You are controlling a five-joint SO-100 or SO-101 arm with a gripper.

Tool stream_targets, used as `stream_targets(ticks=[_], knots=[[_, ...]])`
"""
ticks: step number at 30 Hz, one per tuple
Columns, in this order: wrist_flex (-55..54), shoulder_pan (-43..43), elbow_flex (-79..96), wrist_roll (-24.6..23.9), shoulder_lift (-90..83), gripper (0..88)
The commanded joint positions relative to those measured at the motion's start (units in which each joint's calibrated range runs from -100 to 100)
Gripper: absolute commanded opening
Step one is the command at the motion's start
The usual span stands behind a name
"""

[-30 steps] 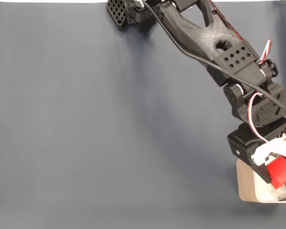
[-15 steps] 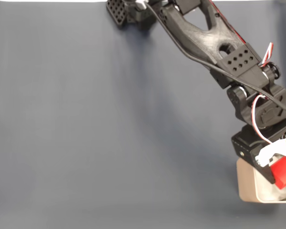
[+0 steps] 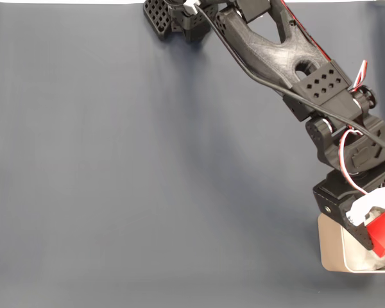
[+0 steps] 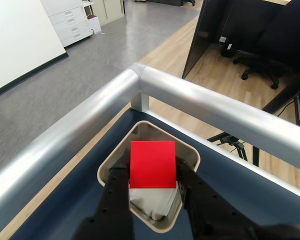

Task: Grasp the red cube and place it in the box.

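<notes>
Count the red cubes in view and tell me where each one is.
1. The red cube is clamped in the gripper, held above the open box at the table's corner. Paper in the box could hide something beneath it.

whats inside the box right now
White paper lining lies in the box. The red cube, held in the gripper above it, hides much of the floor.

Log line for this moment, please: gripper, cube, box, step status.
gripper: shut on red cube | cube: held above box, not released | box: at table corner, white paper inside | step: place pending
</notes>
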Motion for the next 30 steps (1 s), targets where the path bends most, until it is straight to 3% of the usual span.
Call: stream_targets(ticks=[1,16,24,30], knots=[[-1.1,0.2,-3.7,0.7,-0.2,0.0],[-1.1,0.5,-3.8,0.6,-0.2,1.6],[-1.2,0.6,-3.9,0.9,-0.4,31.5],[-1.2,0.7,-5.4,1.1,-0.2,42.2]])
